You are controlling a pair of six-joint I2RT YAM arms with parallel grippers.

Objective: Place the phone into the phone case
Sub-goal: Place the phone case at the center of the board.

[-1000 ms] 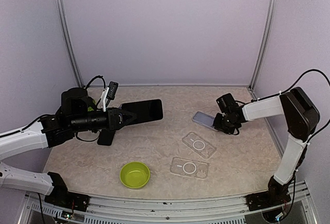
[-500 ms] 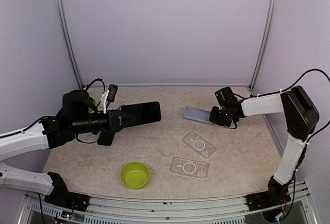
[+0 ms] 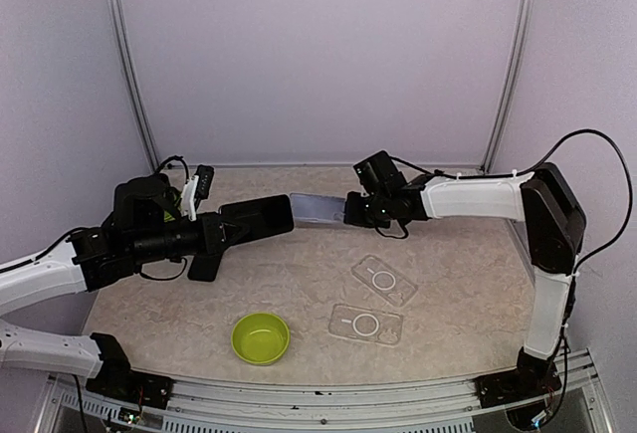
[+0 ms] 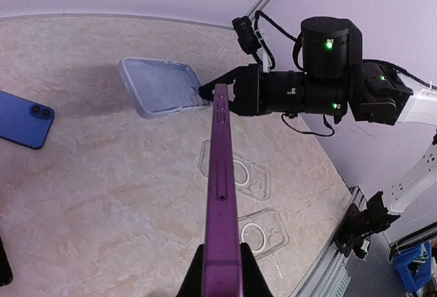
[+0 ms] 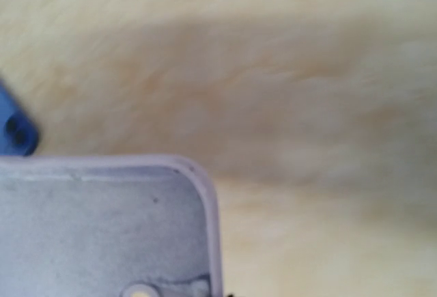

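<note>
Flat, matte tabletop (image 3: 468, 284) printed in beige marble veining. Boxed in by plain lavender walls (image 3: 318, 55), with slim aluminium posts (image 3: 513, 65) in the two far corners.

Clamped tight in the left gripper (image 3: 231, 232): a purple phone (image 3: 264, 216), slab-thin and hard-edged. Dark glossy face in the overhead view. Seen edge-on from the left wrist (image 4: 222, 194), with small side buttons along a smooth metallic rim. Held by one end, clear of the table, far end aimed toward the middle.

Pinched shut in the right gripper (image 3: 350, 209): a lilac phone case (image 3: 317, 208), by one short edge. Soft-looking, dull finish, rounded corners, shallow raised lip, open side up (image 4: 160, 87). Lifted off the surface at mid-table toward the back, just beside the phone's free end; touching or not, cannot tell.

Lying flat nearer the front right: two clear phone cases (image 3: 383, 279) (image 3: 365, 324), glossy plastic, each with a white ring mark. Near the front, a small round lime-green bowl (image 3: 261, 338), smooth. At the left in the wrist view, a blue phone (image 4: 24, 119), back up, twin lenses.
</note>
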